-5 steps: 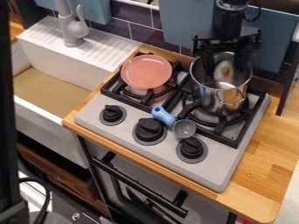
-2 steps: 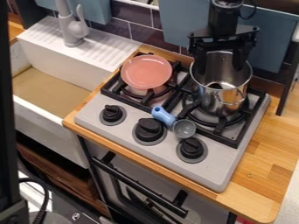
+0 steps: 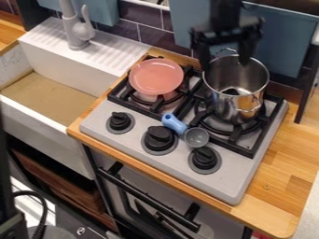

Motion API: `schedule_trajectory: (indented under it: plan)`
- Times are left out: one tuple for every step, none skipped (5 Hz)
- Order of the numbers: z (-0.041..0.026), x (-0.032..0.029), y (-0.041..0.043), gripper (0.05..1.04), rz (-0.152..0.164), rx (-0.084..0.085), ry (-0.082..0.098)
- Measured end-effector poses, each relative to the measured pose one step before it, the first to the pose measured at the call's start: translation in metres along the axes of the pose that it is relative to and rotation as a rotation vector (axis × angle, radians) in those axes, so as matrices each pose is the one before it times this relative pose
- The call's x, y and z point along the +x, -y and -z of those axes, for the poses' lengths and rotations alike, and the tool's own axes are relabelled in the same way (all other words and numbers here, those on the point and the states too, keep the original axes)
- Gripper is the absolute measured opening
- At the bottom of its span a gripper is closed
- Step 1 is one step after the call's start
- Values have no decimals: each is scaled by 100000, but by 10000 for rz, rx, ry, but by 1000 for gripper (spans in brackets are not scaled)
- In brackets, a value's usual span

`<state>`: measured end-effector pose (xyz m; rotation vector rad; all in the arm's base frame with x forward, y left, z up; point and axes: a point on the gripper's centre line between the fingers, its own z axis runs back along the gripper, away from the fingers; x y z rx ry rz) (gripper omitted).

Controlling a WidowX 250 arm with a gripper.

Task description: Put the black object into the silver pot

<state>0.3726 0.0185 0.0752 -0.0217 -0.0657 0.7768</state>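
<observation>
- Camera view: your end effector [image 3: 225, 64] is open, fingers apart, empty, above the silver pot's [image 3: 235, 108] back rim.
- Black object [image 3: 231, 92] sits inside, at the bottom — below your end effector, toward the camera.
- Step: release looks done — task likely complete.
- Next: you back off, clear of the rim.

1. The black robot arm [image 3: 225, 10] comes in from the top.
2. Its pincer [image 3: 225, 63] hangs down at the end.
3. Its two fingers [image 3: 203, 52] are wide apart and point down.
</observation>
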Motion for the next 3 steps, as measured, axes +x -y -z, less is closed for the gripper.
schedule_trajectory:
  plan:
    - [-673, 1685, -1978, 1000, -94, -194, 66]
    - [-510, 1600, -1533, 1000, -81, -203, -44]
    - [455, 1868, -1794, 1000, 180, 166, 177]
